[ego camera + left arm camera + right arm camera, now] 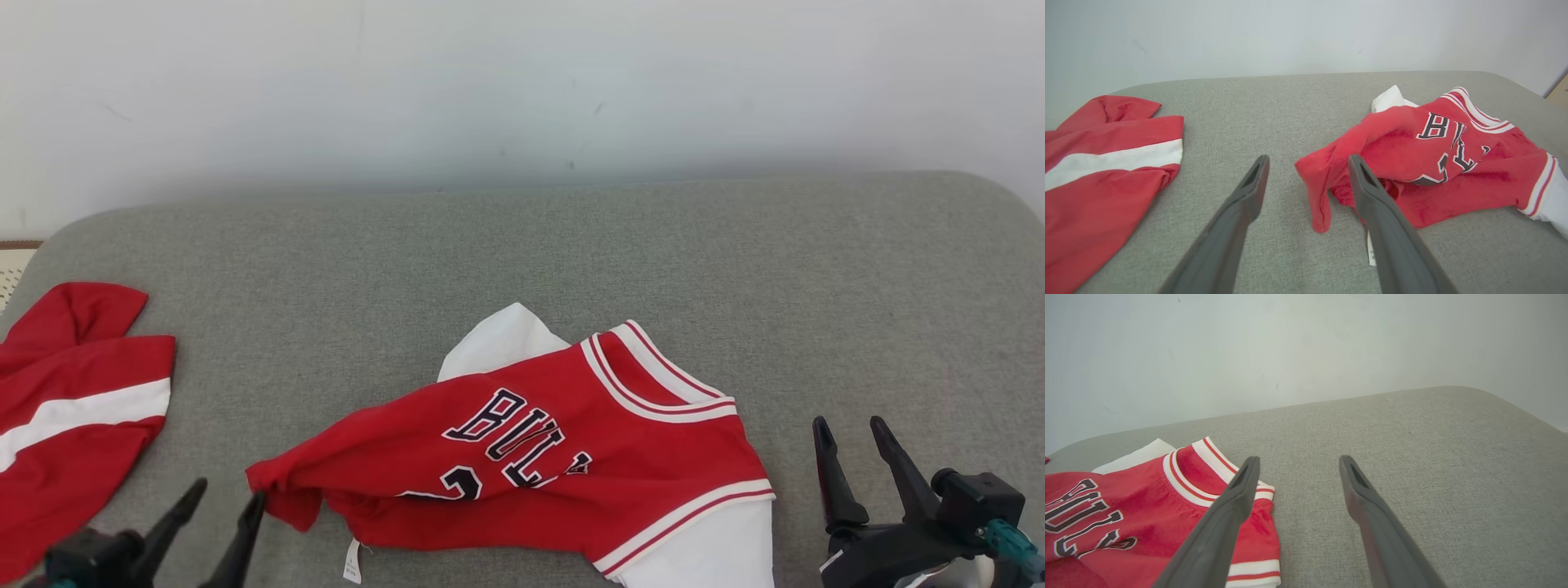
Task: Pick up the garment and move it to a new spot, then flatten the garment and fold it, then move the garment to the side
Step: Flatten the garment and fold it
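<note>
So the garment (531,465) is lying crumpled near the front edge of the grey fabric surface (571,261), roughly in the middle. The lettering is facing up, white sleeve bits are poking out at the back and at the lower right, and one red corner is bunched into a point on its left.

The left end effector (230,490) is sitting wide open and empty, with that bunched corner right by its inner finger; I can't tell if it's actually touching. The right end effector (849,425) is also hanging open and holding nothing, just beside the striped trim but apart from it.

What I'm worrying about: if the left one is only pinching that skinny corner, the cloth could slip out mid-lift, or the rest could end up dragging and twisting even worse. Grabbing through several layers would make flattening a pain too. And there's another red garment with a white stripe (73,408) off to the left, so swinging that way is risking snagging it.
</note>
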{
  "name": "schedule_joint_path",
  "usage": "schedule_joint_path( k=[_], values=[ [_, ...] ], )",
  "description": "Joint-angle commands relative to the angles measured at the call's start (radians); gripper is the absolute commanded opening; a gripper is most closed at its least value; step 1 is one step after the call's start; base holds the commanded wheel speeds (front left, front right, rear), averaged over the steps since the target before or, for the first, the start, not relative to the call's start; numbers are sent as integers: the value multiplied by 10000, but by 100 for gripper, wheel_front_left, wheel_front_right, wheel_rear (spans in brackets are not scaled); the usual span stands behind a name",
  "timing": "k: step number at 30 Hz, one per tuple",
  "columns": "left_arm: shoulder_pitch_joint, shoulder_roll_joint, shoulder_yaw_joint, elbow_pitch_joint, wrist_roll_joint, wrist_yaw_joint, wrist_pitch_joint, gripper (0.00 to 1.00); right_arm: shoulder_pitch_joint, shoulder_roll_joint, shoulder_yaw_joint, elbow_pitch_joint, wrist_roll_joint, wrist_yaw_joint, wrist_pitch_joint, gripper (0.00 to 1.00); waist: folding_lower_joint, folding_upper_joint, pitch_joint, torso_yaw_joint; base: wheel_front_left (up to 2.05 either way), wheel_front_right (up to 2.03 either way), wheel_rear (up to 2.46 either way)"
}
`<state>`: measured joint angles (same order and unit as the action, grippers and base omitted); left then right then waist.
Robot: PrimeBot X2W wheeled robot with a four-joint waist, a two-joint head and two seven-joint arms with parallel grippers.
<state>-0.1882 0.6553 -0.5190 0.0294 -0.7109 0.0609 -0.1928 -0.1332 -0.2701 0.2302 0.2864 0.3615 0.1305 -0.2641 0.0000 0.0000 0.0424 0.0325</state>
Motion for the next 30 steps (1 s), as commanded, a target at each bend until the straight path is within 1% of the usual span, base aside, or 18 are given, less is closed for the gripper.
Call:
schedule_joint_path(
  k=[1,6,7,10,14,20,24,30],
  values=[
    [312,-120,-98,-101,28,113,-104,100,86,-40,-7,-23,28,5,-26,100,0,0,1,41,0,0,0],
    [688,-509,-353,-80,-125,171,-187,100,70,-81,20,-7,66,5,-27,100,0,0,21,105,0,0,0],
    [688,-509,-353,-80,-125,171,-187,100,70,-81,20,-7,66,5,-27,100,0,0,21,105,0,0,0],
    [771,-753,-543,153,-146,107,-230,100,22,-91,69,4,78,5,-27,100,0,0,35,95,0,0,0],
    [778,-1123,-816,613,-141,-111,-315,100,-67,-104,128,11,92,5,-27,100,0,0,33,3,0,0,0],
    [453,-1635,-1151,1544,183,-398,-489,100,-143,-172,192,29,99,5,-1,100,0,0,40,-256,0,0,0],
    [238,-1978,-1278,2127,506,-464,-593,100,-154,-213,220,12,124,5,10,100,0,0,71,-431,0,0,0],
    [-84,-2293,-1245,2885,1164,-353,-695,100,-163,-243,200,-24,113,5,24,100,0,0,121,-615,0,0,0]
  ],
)
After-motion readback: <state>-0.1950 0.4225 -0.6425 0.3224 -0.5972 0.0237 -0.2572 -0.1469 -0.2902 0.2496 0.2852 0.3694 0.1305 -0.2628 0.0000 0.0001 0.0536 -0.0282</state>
